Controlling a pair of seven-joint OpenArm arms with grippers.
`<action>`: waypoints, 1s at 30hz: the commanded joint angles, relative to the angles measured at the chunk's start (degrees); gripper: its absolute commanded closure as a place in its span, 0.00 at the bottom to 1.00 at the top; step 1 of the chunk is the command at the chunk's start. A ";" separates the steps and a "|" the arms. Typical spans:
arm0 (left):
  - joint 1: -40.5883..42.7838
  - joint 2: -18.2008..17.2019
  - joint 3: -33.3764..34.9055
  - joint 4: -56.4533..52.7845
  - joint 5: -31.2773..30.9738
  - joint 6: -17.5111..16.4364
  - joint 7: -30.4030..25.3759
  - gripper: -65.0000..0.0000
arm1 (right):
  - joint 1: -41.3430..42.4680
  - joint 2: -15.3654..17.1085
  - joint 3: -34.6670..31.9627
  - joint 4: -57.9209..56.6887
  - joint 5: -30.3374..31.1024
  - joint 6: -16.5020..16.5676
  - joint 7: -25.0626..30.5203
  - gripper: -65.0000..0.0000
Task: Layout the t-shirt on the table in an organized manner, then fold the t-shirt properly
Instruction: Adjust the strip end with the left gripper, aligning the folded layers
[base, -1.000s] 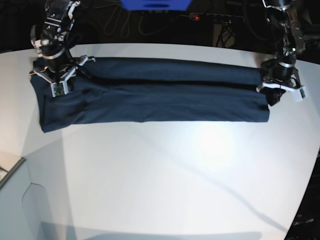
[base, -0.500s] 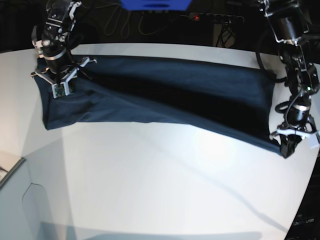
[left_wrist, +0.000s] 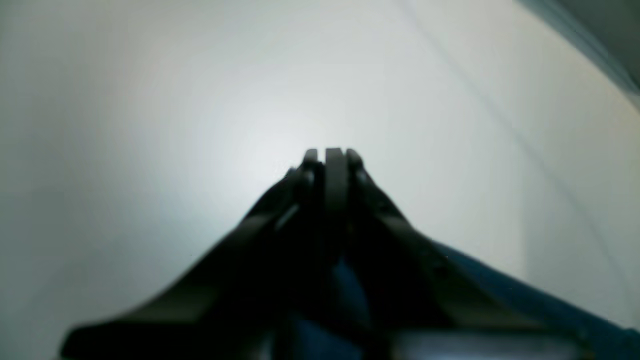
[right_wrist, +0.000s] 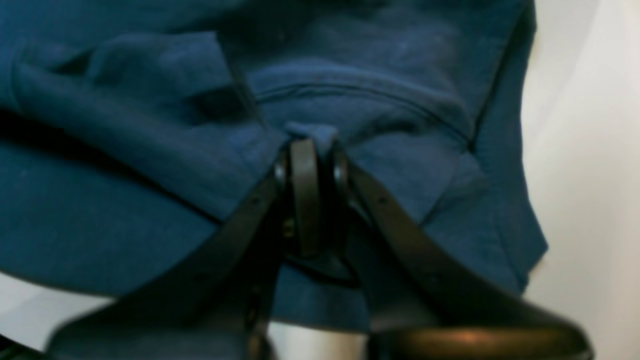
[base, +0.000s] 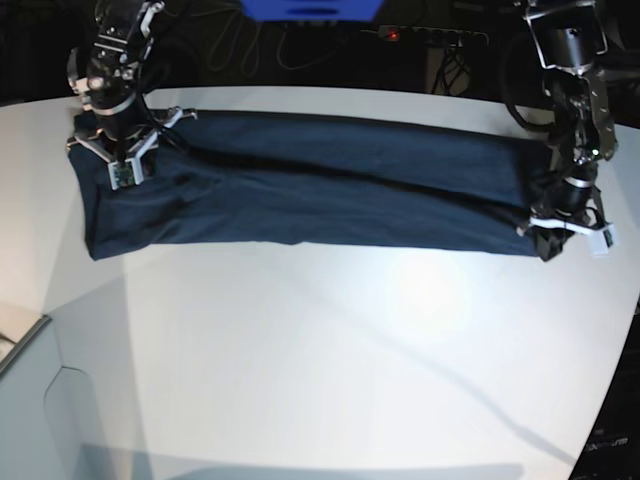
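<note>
1. Where the white table (base: 320, 380) curves toward its far edge, a dark navy t-shirt (base: 310, 195) stretched out as a long folded band, running from one arm to the other.
2. Left gripper (base: 552, 245) at the band's end on the base view's right, jaws pressed together on the t-shirt's near corner; in the left wrist view, dark fingers (left_wrist: 336, 170) closed tip to tip over bare table (left_wrist: 150, 100), blue cloth (left_wrist: 525, 300) trailing off behind them toward the lower right.
3. Right gripper (base: 122, 165) at the opposite end, on the base view's left, lowered onto the t-shirt near its far corner; jaws drawn tight.
4. From the right wrist camera, a small tuck of blue fabric (right_wrist: 200, 125) pinched between the closed fingertips (right_wrist: 304, 165), with a stitched seam curving just beyond them and creases bunching to the left.
5. A long lengthwise crease across the band's middle, slanting down toward the left gripper's end.
6. Near edge of the t-shirt lying flat on the table; a bright glare patch (base: 430, 295) on the tabletop, in front of the garment.
7. Behind the table, dark background with cables and a blue object (base: 310, 8) at the top edge.
</note>
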 joint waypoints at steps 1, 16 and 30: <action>-1.00 -0.92 -0.34 0.33 -0.67 -0.54 -1.81 1.00 | 0.03 0.29 0.07 0.53 0.44 -0.17 1.06 1.00; 4.18 -0.57 -0.34 -0.63 -1.20 -0.54 -1.81 1.00 | -0.06 0.55 0.33 0.44 0.44 -0.17 0.80 1.00; 7.17 -0.83 0.19 -0.37 -0.67 -0.54 -1.37 0.83 | -0.06 1.61 0.16 -2.11 0.18 -0.08 0.53 0.69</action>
